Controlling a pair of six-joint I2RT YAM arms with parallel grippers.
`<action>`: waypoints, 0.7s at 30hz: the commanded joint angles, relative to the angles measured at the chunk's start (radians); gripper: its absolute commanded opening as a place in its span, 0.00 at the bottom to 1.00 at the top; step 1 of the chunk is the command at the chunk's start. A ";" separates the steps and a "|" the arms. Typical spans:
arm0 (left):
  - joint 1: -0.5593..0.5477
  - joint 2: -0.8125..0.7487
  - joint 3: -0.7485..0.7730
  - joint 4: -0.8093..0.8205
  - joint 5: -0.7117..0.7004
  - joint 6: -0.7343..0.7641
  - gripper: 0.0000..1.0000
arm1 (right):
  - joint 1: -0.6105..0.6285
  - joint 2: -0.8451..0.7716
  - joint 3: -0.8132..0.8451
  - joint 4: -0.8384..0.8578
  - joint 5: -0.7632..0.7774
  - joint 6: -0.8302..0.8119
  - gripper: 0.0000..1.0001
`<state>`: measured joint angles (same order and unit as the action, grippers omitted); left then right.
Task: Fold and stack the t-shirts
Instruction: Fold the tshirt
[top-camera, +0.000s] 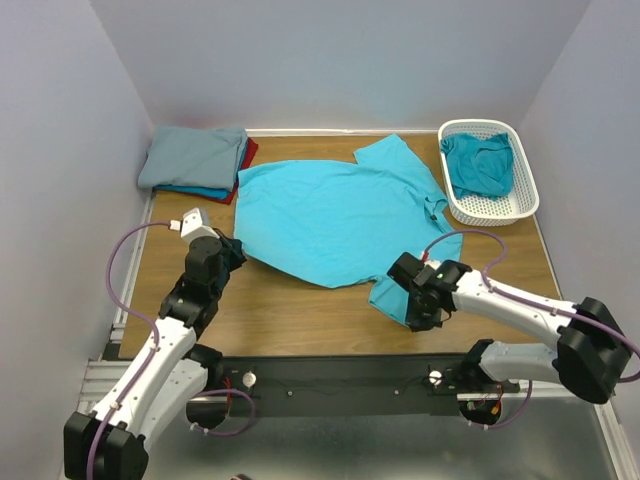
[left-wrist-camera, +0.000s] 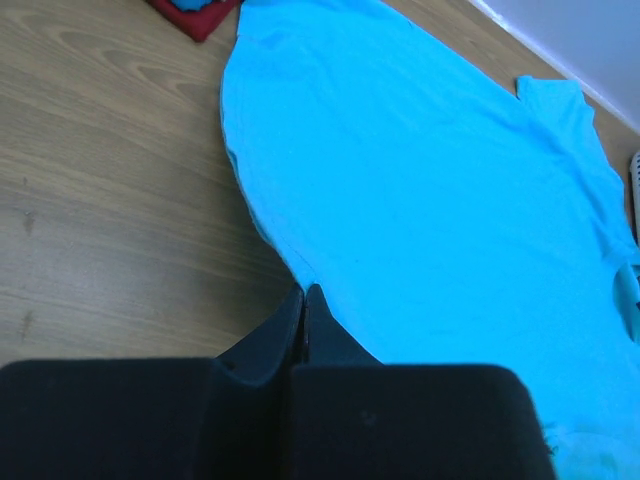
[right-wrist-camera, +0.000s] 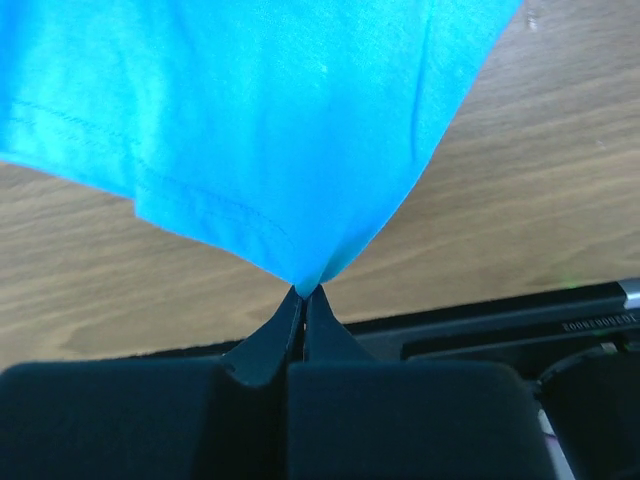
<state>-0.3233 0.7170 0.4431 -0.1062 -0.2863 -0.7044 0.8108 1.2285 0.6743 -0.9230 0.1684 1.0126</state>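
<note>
A bright turquoise t-shirt (top-camera: 335, 215) lies spread flat across the middle of the table. My left gripper (top-camera: 236, 250) is shut, its tips pinching the shirt's near left hem (left-wrist-camera: 303, 290); the cloth (left-wrist-camera: 420, 200) is raised there. My right gripper (top-camera: 408, 306) is shut on a corner of the shirt at its near right. That corner (right-wrist-camera: 250, 100) is pulled into a point at the fingertips and held just above the wood. A deeper teal t-shirt (top-camera: 480, 165) lies bunched in the basket. Folded tees (top-camera: 195, 160), grey-blue on top with red and blue under it, are stacked at the back left.
A white lattice basket (top-camera: 520, 205) stands at the back right corner. The black base rail (top-camera: 330, 375) runs along the table's near edge, and it shows behind the right gripper's fingers (right-wrist-camera: 520, 325). Walls close in the table on the left, back and right.
</note>
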 joint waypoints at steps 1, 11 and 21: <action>-0.007 -0.057 0.023 -0.085 -0.054 -0.062 0.00 | 0.007 -0.061 0.050 -0.126 0.036 -0.017 0.00; -0.011 -0.203 0.031 -0.208 -0.039 -0.164 0.00 | 0.007 -0.253 0.080 -0.247 0.037 -0.009 0.00; -0.053 -0.292 0.032 -0.259 -0.080 -0.218 0.00 | 0.008 -0.337 0.128 -0.264 0.063 -0.015 0.00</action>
<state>-0.3691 0.4244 0.4522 -0.3420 -0.3141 -0.8989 0.8108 0.9016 0.7582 -1.1694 0.1825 1.0008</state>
